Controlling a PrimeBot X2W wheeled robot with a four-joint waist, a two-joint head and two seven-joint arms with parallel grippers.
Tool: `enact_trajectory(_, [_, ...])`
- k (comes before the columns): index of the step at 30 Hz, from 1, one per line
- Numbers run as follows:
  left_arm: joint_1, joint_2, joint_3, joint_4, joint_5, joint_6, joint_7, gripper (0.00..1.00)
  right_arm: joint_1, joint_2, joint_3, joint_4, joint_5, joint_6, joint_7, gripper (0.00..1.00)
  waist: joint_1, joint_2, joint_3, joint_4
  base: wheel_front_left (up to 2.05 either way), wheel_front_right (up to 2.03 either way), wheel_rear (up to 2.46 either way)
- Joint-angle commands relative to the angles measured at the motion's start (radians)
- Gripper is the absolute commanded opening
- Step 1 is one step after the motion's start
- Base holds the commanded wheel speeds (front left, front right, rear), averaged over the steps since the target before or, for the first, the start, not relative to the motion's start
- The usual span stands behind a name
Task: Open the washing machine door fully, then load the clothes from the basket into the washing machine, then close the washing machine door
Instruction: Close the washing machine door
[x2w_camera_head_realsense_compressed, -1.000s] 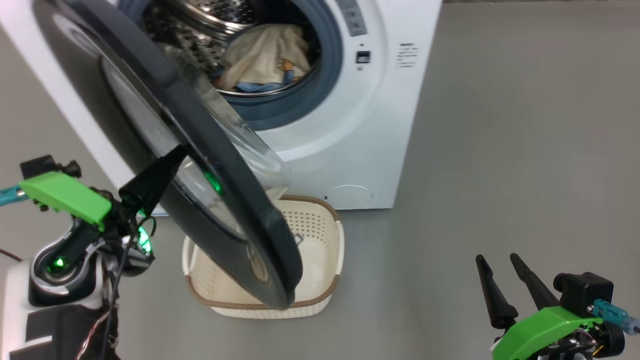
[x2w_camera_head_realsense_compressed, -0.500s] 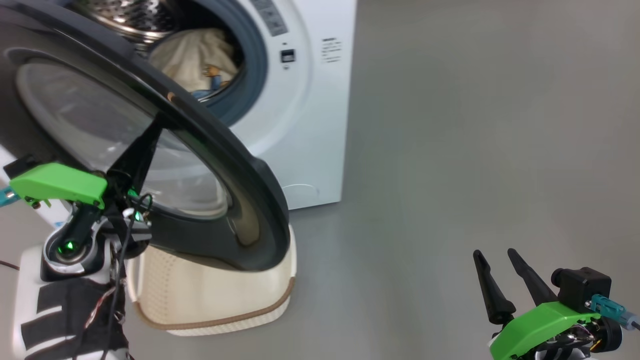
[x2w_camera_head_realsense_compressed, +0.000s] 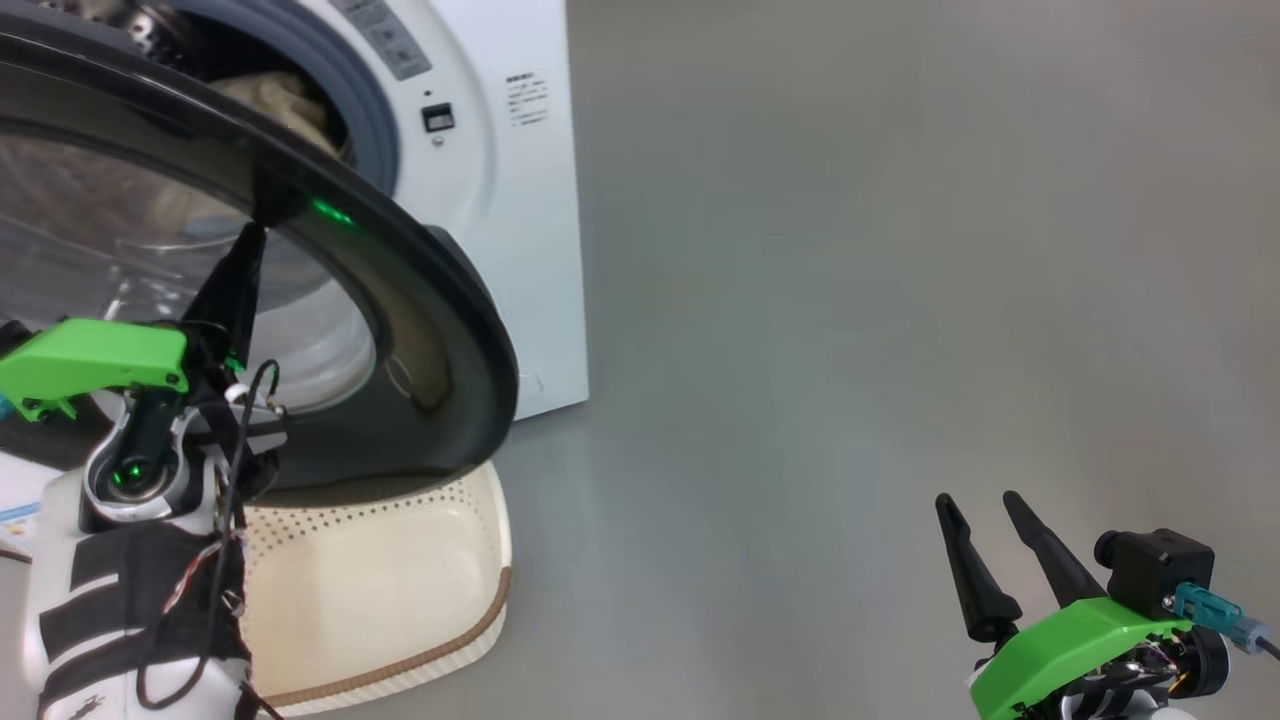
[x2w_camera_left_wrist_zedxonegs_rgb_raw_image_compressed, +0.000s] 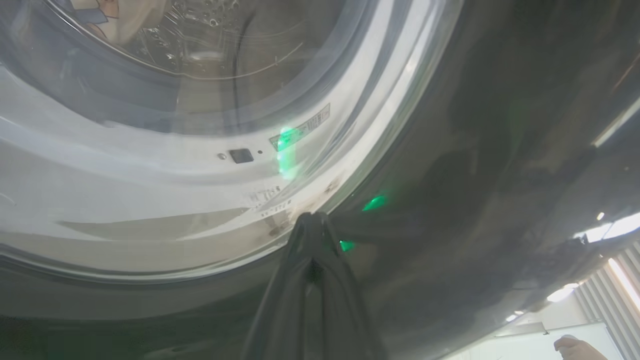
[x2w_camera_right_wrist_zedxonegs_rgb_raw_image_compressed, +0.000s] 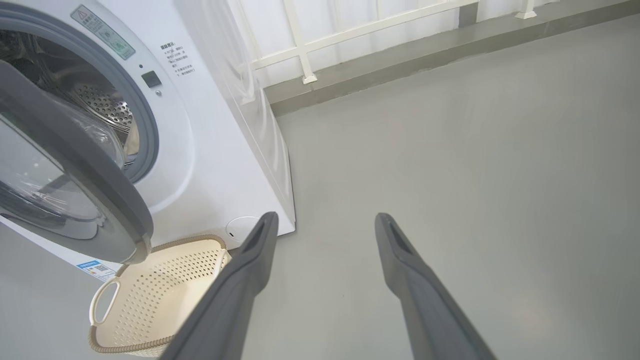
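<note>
The large round washing machine door (x2w_camera_head_realsense_compressed: 440, 300) with its glossy black rim and clear domed glass stands swung out from the big white front-loading washing machine (x2w_camera_head_realsense_compressed: 500, 200), part way open, its lower edge hanging over the small cream perforated plastic basket (x2w_camera_head_realsense_compressed: 400, 580) with a brown woven-look rim. The basket sits on the smooth grey floor (x2w_camera_head_realsense_compressed: 850, 300) just in front of the machine, and in the right wrist view its inside looks bare.

The left gripper (x2w_camera_head_realsense_compressed: 252, 232) has its two dark fingers pressed together with nothing between them. Its tip touches the outer face of the door where the glass meets the black rim, as the left wrist view (x2w_camera_left_wrist_zedxonegs_rgb_raw_image_compressed: 312, 220) shows close up.

A cream garment (x2w_camera_head_realsense_compressed: 285, 95) lies inside the drum behind the grey-blue gasket. Through the glass in the left wrist view a pale fold with a bit of blue may be the same clothes, though it is blurred.

The right gripper (x2w_camera_head_realsense_compressed: 977, 498) is low on the right, well apart from the door and basket, fingers spread wide and empty above the floor.
</note>
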Motion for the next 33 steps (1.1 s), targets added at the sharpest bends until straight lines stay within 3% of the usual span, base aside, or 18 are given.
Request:
enact_trajectory(1, [-0.061,0.016,0.006,-0.021,0.014,-0.023,0.002,0.0,-0.039,-0.009,0.023,-0.022,0.001,0.004,-0.012,1.0,0.0,-0.0001,0.003,-0.018,0.0,0.0,0.0])
enact_trajectory(12, [-0.092,0.03,0.015,0.073,0.026,-0.039,-0.061,0.0,-0.04,-0.009,0.023,-0.007,0.005,0.004,-0.021,1.0,0.0,-0.0001,-0.005,-0.031,0.0,0.0,0.0])
enact_trajectory(27, [-0.051,0.032,-0.002,0.103,0.053,-0.042,-0.125,0.0,-0.035,-0.009,-0.026,-0.014,-0.011,0.004,-0.017,1.0,0.0,-0.0001,-0.028,0.028,0.0,0.0,0.0])
enact_trajectory(32, [0.001,0.078,-0.082,0.095,0.222,-0.042,-0.275,0.0,-0.03,-0.009,-0.056,-0.018,-0.02,0.004,-0.014,1.0,0.0,-0.0001,-0.051,0.052,0.0,0.0,0.0])
enact_trajectory(33, [0.016,0.089,-0.108,0.092,0.269,-0.04,-0.309,0.11,-0.03,-0.009,-0.06,-0.021,-0.022,0.004,-0.014,1.0,0.0,-0.0001,-0.055,0.056,0.0,0.0,0.0])
